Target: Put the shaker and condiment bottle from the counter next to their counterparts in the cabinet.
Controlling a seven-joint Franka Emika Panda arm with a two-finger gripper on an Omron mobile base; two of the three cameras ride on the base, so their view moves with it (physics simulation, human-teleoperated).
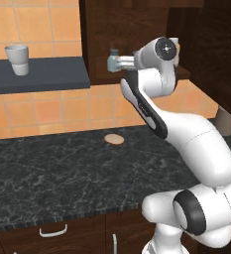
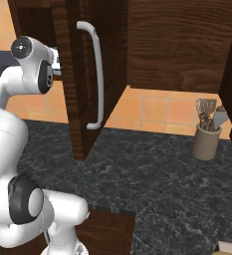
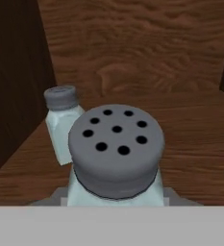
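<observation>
Shaker [image 3: 116, 153] carried into cabinet [image 3: 132, 57]
It is pinched by the gripper [image 1: 112, 63], lower centre, beside its twin [image 3: 61, 122]; release and bottle remain.

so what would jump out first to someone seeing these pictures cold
The white arm's gripper holds a pale blue-grey shaker with a holed grey cap inside the dark brown wooden cabinet, near a matching shaker further in on the shelf. On the black marble-veined counter lies a flat tan disc.
</observation>
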